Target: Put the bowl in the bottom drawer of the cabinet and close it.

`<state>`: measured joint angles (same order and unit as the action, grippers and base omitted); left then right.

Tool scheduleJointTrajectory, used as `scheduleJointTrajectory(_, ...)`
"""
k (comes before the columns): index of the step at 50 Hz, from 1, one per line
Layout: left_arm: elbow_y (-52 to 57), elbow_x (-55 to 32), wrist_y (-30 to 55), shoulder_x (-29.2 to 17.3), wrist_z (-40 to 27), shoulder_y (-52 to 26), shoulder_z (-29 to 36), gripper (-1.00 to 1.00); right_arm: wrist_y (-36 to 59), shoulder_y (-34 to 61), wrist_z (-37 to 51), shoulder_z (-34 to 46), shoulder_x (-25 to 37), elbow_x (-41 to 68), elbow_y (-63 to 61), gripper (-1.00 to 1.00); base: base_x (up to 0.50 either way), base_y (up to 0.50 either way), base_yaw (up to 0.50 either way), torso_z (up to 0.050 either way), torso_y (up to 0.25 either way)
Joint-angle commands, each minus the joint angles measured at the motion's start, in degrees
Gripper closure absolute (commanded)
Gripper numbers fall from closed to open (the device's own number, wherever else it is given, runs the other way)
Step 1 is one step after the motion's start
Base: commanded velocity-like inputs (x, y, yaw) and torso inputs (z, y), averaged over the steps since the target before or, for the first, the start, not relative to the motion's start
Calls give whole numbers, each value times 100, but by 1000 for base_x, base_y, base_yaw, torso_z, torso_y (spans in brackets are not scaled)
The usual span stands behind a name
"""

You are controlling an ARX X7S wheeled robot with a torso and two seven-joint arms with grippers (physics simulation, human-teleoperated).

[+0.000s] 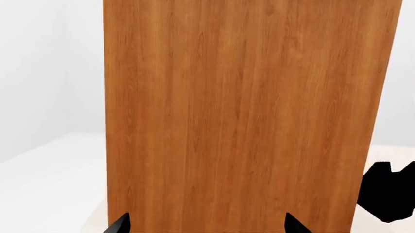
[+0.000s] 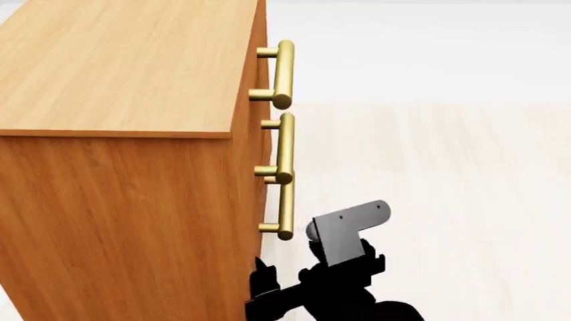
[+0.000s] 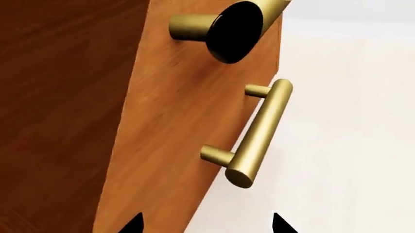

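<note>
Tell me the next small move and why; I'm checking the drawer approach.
Probably ease the right hand back from the nearest handle. All drawers of the cabinet look shut, no bowl shows, and the hand's open fingertips sit short of that bar. Which drawer it belongs to is unclear.

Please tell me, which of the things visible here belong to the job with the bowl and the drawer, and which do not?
Belong to the job:
- cabinet
- bottom drawer handle, drawer looks shut
- right gripper, open, near the cabinet front
- bowl: not in view

Not part of it:
- top handle
- middle handle
- floor, nothing loose seen on it
</note>
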<state>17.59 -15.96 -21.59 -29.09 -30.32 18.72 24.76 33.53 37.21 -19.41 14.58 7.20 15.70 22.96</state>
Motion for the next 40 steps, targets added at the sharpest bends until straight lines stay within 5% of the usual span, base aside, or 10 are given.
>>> scheduleJointTrajectory(1,2,-5,0,-9,-6,-3,5,-100,657,133,-760,-105,42,1272,-194,-100,0,0,0,0,0)
scheduleJointTrajectory(9,127,-22,57,-61,-44,38,-8,-100,770,199,-732,-223,79,1417,-122,-100,0,0,0,0,1)
scheduleJointTrajectory(17,16,6,-6,-25,-25,16,11,-100,-239,-195,1218,3,195,-97,-192,-100,0,0,0,0,0)
scheduleJointTrajectory(31,-18,-83,-1,-24,-23,28,24,-100,133,-719,1884,-338,750,-243,-1235,-100,0,0,0,0,0)
scheduleJointTrajectory(40,793,-72,501,-317,-243,74,-81,-100,1036,-1115,2441,-1191,1124,163,-3020,-100,0,0,0,0,0)
